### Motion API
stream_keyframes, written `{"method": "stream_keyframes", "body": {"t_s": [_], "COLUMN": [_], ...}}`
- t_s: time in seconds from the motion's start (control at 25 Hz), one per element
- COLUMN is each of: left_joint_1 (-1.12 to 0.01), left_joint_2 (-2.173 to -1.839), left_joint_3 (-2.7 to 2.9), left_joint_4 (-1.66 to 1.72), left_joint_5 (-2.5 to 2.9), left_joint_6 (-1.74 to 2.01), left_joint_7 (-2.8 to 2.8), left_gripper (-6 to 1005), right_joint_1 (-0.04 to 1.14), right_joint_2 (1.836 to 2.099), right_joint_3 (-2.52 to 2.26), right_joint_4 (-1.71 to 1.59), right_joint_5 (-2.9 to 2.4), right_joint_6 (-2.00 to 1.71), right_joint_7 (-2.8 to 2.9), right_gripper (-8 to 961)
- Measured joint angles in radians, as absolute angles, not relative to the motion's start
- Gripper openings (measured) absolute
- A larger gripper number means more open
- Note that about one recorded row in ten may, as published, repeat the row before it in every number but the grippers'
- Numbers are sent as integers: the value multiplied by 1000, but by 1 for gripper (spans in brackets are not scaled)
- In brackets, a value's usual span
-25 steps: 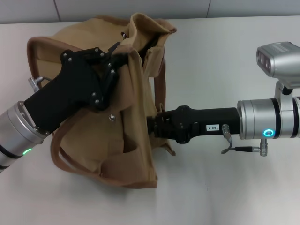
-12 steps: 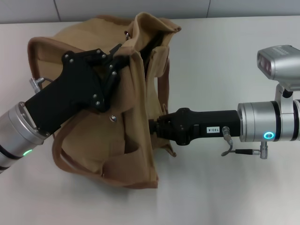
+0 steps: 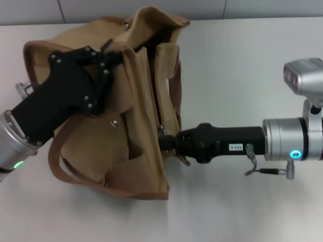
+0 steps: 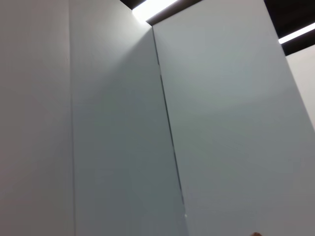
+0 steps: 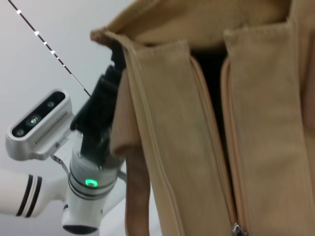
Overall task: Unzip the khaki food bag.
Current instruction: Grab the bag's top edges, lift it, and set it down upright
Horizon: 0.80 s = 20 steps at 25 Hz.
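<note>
The khaki food bag (image 3: pixel 126 146) lies on its side on the white table, its top zipper facing right. The zipper stands partly open, with a dark gap (image 3: pixel 152 65) between the two flaps. My left gripper (image 3: pixel 112 50) is shut on the bag's far top edge. My right gripper (image 3: pixel 162 143) is at the near end of the zipper line, shut on the zipper pull. The right wrist view shows the open zipper gap (image 5: pixel 216 98), the slider (image 5: pixel 238 229) and the left gripper (image 5: pixel 115 56) pinching the fabric. A silver snap (image 3: pixel 114 122) shows on the pocket.
A brown webbing handle (image 3: pixel 55 161) loops out on the bag's left side on the table (image 3: pixel 242 60). The right arm's wrist camera (image 3: pixel 303 75) stands at the right edge. The left wrist view shows grey wall panels (image 4: pixel 221 123) and ceiling lights.
My left gripper has pulled the bag's far end left and back. My right gripper has drawn back to the right and a little nearer. The gap along the zipper is wider.
</note>
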<state>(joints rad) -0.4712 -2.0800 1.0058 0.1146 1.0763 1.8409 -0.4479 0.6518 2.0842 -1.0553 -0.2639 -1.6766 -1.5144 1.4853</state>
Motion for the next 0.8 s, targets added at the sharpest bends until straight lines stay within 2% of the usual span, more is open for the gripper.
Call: {"method": "stream_keyframes", "body": {"t_s": [0.32,0.8], "left_joint_1": [-465,-483], "left_joint_2": [-2080,-2080], "left_joint_3": [920,900], "left_joint_4": [111,108], "left_joint_5": [1073,1062], "left_joint_6": [1854,1864], "left_joint_7": [-455,-460], "left_gripper": [154,160], "right_joint_1": [590,563], "right_joint_2": [2082,2081], "right_joint_3": [-1055,-1044], "right_joint_4": [-267,-271], "right_joint_5": [-1710,-1710], "right_joint_6": [-1518,-1527], "right_joint_7": [1476,1455], "right_gripper": [9,10]}}
